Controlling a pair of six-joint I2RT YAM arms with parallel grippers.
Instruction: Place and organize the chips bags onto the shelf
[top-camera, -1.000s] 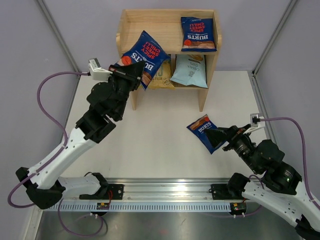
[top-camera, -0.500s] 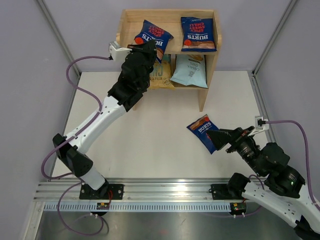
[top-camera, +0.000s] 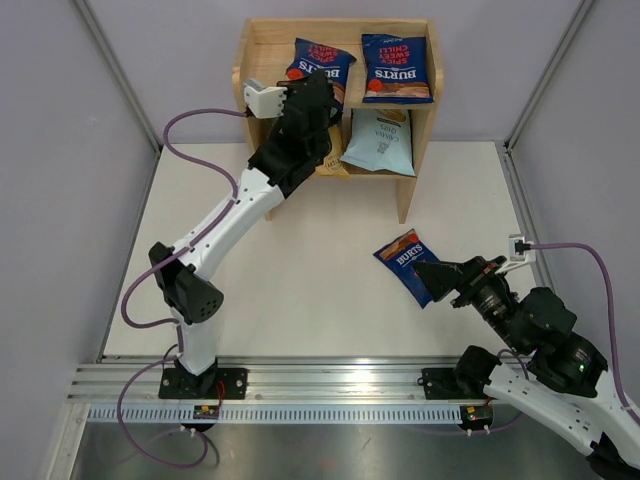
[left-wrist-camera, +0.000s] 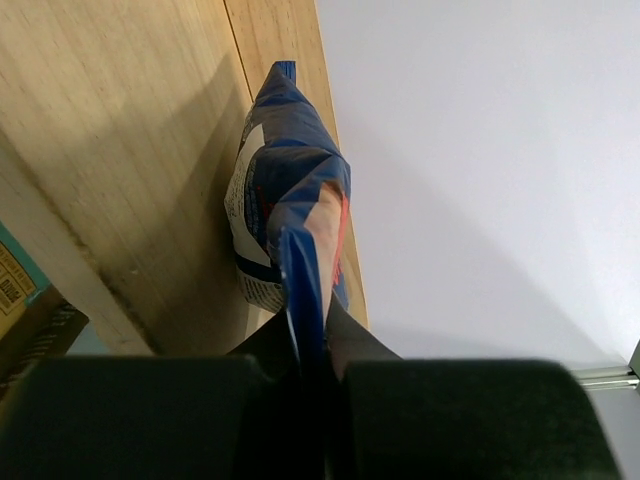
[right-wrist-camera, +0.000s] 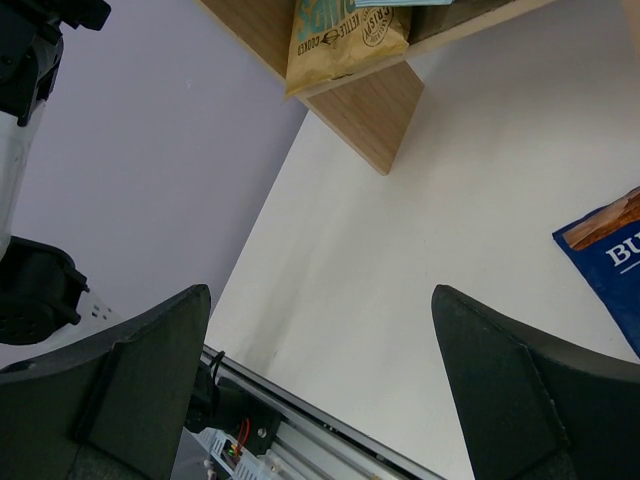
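Carrying Burts bag (top-camera: 320, 60) further onto shelf (top-camera: 262, 40); left pincer (left-wrist-camera: 312, 375) apparently clamped

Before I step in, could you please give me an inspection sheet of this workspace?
Surface: white tabletop; one dark blue Burts bag lies by the right claw.
Job's things: light wooden two-tier shelf; top tier: second Burts bag, third Burts bag in the left claw; lower tier: pale blue bag, tan bag.
Clutter: nothing seen.
Claws: left shut on third Burts bag; right open.
Cables: purple cable off each wrist.
Surroundings: lilac walls, metal rail.
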